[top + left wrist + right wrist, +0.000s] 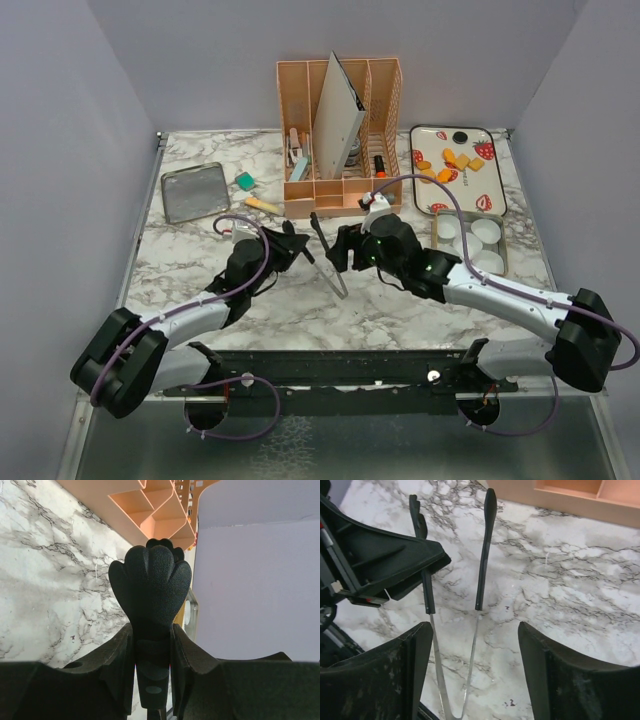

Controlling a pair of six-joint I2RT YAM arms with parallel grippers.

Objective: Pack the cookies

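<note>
The left gripper (297,246) was clamped on the black-tipped tongs (331,265) over the table (200,275). The right gripper (343,250) hovered beside them, wide open and empty. The cookies (452,163) lay on the strawberry tray (462,192).

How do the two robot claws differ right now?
The left gripper has its jaws shut on the tongs; the right gripper has its jaws wide open, clamping nothing. The left gripper points right, the right gripper points left. Both are black and meet at the tongs.
</note>
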